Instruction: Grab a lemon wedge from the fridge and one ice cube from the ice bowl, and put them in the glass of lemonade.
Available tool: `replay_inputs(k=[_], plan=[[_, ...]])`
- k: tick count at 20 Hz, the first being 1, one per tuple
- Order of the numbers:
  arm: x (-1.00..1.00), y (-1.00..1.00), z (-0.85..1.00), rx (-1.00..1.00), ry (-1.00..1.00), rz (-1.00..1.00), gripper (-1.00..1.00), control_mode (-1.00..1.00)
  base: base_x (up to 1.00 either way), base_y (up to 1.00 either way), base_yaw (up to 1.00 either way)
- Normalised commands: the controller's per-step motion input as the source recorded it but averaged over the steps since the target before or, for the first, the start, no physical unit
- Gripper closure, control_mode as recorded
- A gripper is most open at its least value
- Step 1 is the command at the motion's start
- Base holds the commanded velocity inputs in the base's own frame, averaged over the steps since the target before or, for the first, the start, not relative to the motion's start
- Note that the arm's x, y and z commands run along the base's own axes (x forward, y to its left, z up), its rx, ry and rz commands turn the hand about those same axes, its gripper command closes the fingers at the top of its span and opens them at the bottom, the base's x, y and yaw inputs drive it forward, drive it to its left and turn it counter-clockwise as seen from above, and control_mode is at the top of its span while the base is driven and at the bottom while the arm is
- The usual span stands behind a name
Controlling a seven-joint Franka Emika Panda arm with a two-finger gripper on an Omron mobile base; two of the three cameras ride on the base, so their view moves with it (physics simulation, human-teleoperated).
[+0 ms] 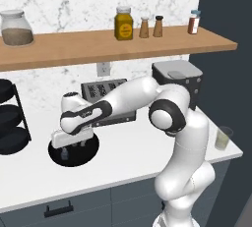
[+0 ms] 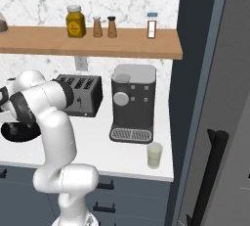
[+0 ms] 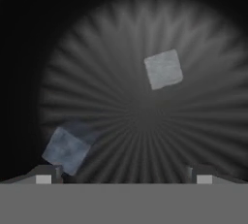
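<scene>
Fingers (image 1: 73,147) hung spread, pinching nothing, just above the black ice bowl (image 1: 91,152) on the white bench (image 1: 128,152). Through the hand camera, the ribbed bowl floor (image 3: 140,116) held two ice cubes: one (image 3: 163,69) near the middle, another (image 3: 66,149) just beside the left fingertip (image 3: 44,175). The glass (image 2: 155,155) of pale lemonade stood at the bench's right end, before the coffee machine (image 2: 133,102) and next to the fridge (image 2: 195,93).

Even, bright rendered light on both base views, soft shadow under the shelf (image 1: 118,44) on the marble wall, white tabletop (image 1: 128,157) nearly glare-flat, hand view dim and vignetted, black toward 9 and 12 o'clock, ice cube (image 3: 163,69) soft-edged.
</scene>
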Motion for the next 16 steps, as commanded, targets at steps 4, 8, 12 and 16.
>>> replay_inputs(k=[4,8,12,16], plan=[[0.00,0.00,-0.05,0.00,-0.02,-0.18,-1.00,-1.00,0.00,0.00,0.00],[0.00,0.18,-0.13,0.00,0.00,-0.11,-1.00,-1.00,0.00,0.00,0.00],[0.00,0.18,-0.03,0.00,0.00,-0.02,-1.00,-1.00,0.00,0.00,0.00],[0.00,0.13,0.00,0.00,0.00,0.00,-1.00,-1.00,0.00,0.00,0.00]])
